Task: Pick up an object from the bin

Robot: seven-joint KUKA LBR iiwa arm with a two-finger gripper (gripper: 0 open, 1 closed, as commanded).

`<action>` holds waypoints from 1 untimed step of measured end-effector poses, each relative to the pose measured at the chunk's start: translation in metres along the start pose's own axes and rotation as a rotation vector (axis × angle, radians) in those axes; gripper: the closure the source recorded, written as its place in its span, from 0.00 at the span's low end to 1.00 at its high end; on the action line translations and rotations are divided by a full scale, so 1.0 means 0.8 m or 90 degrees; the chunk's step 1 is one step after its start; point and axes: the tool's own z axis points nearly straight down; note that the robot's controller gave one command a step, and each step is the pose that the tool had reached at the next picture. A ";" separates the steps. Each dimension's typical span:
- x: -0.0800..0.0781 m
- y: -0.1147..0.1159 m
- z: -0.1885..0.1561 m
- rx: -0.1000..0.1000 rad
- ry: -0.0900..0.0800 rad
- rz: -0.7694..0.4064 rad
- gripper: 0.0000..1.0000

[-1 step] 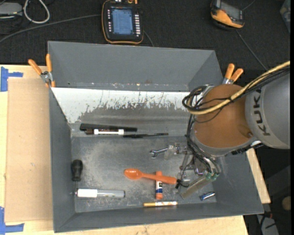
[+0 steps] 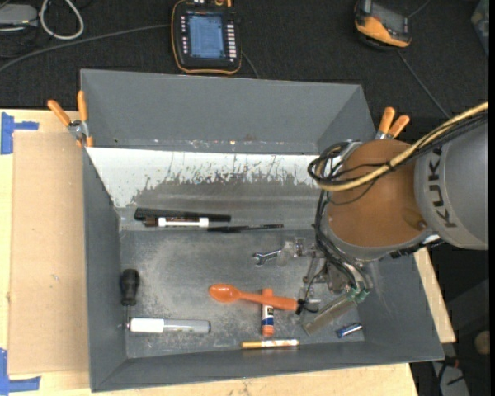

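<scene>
The long orange plastic spoon (image 2: 256, 297) lies flat on the floor of the grey metal bin (image 2: 231, 114), toward the near edge and somewhat to the view's right, with its bowl pointing to the left wall. The tool (image 2: 318, 291) hangs low at the handle end of this spoon. It probably comes in there because the thin handle is easier to take than the bowl. Whether the tool is wide or narrow cannot be told, and nothing is seen held in it.

Just beside the tool lies a flat grey-brown bar (image 2: 326, 315), and near the right corner of the near edge a small blue piece (image 2: 349, 331). A short white and blue tube (image 2: 268, 322) touches the spoon handle from below. An orange and white stick (image 2: 270, 345) lies along the near edge.

Farther away are a small silver wrench (image 2: 271, 256), a black marker (image 2: 181, 219) and a thin black pen (image 2: 247, 228) by the far wall, a black knob (image 2: 129, 285) by the left wall and a silver marker (image 2: 169, 326) close to the near left corner. All lie loose, not heaped.
</scene>
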 end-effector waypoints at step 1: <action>0.013 0.009 0.086 0.000 0.002 0.121 0.00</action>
